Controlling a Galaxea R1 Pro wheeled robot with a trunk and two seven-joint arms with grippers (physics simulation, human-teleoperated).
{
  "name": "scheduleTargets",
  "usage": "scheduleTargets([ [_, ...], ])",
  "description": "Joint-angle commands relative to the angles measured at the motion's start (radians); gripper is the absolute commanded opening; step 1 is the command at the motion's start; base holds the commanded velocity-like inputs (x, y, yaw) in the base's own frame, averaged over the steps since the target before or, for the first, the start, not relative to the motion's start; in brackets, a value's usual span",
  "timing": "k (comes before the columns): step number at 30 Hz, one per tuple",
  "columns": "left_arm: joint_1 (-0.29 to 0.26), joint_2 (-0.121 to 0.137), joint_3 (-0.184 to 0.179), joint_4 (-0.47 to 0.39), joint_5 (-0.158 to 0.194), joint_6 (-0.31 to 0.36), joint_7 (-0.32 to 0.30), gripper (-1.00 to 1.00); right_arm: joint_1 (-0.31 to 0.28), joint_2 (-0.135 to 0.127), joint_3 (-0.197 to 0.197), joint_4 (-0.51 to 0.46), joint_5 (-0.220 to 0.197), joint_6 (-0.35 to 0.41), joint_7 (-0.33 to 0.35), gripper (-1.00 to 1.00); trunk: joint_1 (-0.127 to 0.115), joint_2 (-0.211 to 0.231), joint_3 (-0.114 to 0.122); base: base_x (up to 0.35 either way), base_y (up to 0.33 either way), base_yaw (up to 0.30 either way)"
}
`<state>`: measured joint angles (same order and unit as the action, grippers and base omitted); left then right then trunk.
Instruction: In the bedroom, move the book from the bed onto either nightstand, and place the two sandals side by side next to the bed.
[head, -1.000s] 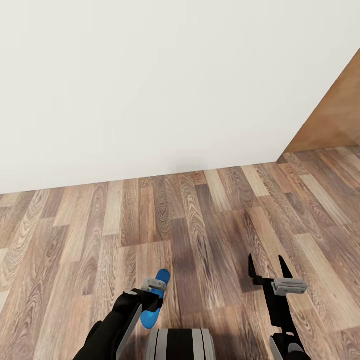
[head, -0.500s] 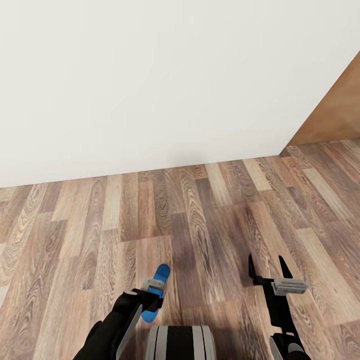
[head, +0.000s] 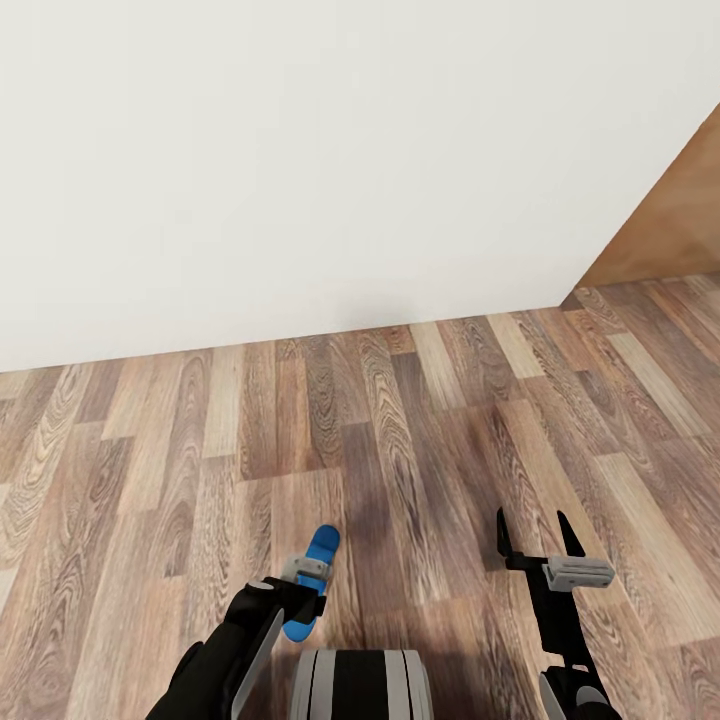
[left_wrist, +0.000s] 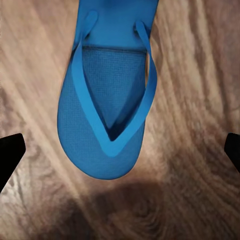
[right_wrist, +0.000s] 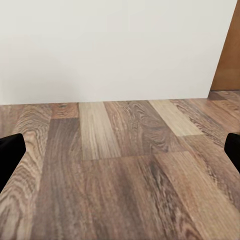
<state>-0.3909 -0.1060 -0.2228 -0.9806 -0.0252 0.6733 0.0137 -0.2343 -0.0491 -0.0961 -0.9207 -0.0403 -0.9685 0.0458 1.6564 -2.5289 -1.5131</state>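
The whole head view is being shifted a little: the line where the white wall (head: 300, 170) meets the wood floor (head: 420, 430) is being shown a bit higher than a second ago. Both arms are being kept at the same spot in the picture, so it is the camera that is being moved, not the things.

One blue sandal (head: 318, 552) is being seen lying flat on the floor, right under the left end effector (head: 305, 580). It is being carried up the picture along with the floor, so it is likely not being held. In the left wrist view the sandal (left_wrist: 107, 110) is being shown between the two dark fingertips (left_wrist: 10, 152), which are being held far apart and are not touching it.

The right end effector (head: 535, 535) is being held with its fingers apart too, over bare floor, well away from the sandal.

No bed, book or second sandal is being shown. The sandal is probably being left here or lined up for a grab; which one cannot be told.
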Motion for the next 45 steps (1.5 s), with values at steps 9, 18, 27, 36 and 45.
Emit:
scheduleTargets([
  [9,0.0,0.0,0.0,-0.001,-0.002,0.005,0.002,1.0,0.0,0.0,-0.001,0.0,-0.004,-0.003,0.005,1.0,0.002,-0.001,-0.02,0.0,0.0,0.0],
  [18,0.0,0.0,0.0,-0.001,-0.002,0.005,0.002,1.0,0.0,0.0,-0.001,0.0,-0.004,-0.003,0.005,1.0,0.004,-0.002,-0.035,0.0,0.0,0.0],
  [27,0.0,0.0,0.002,-0.001,-0.002,0.005,0.002,1.0,0.0,0.0,-0.001,0.0,-0.004,-0.003,0.005,1.0,0.004,-0.002,-0.035,0.015,0.0,0.0],
  [36,0.0,0.0,-0.001,-0.001,-0.002,-0.009,0.002,1.0,0.0,0.0,0.0,0.0,-0.004,-0.003,0.005,1.0,0.004,-0.002,-0.035,0.127,0.0,0.0],
  [45,0.0,0.0,-0.002,-0.001,-0.002,-0.012,0.002,1.0,0.0,0.0,0.0,0.001,-0.004,-0.003,0.005,1.0,0.004,-0.002,-0.035,0.006,0.0,0.0],
])
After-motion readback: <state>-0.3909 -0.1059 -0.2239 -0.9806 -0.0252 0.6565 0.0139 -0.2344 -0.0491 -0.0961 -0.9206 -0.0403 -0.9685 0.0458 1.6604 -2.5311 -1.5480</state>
